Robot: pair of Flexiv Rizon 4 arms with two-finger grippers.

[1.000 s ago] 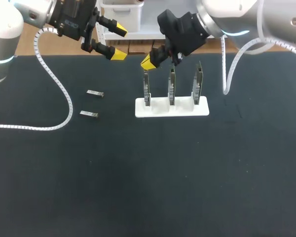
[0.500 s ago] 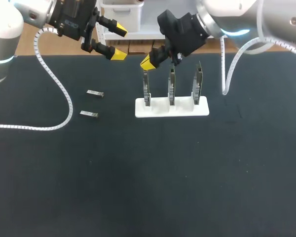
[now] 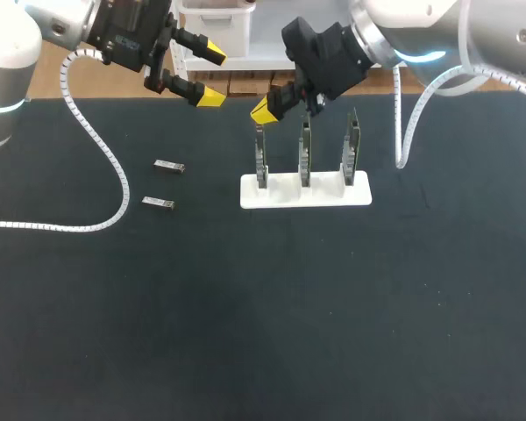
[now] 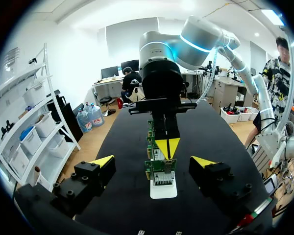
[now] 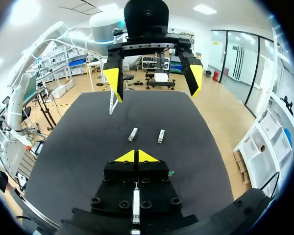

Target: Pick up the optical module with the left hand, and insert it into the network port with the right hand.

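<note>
A white stand (image 3: 276, 195) on the black table (image 3: 263, 333) holds three green circuit boards (image 3: 305, 153) upright in a row. Two optical modules (image 3: 169, 166) lie flat on the table, well apart from the stand, off the end that faces the left arm. The left gripper (image 3: 209, 74) hangs off that same end of the stand, closer to the table's far edge than the modules, its fingers spread wide. The right gripper (image 3: 263, 110) sits just above the stand's end board nearest the modules, yellow tips pressed together.
</note>
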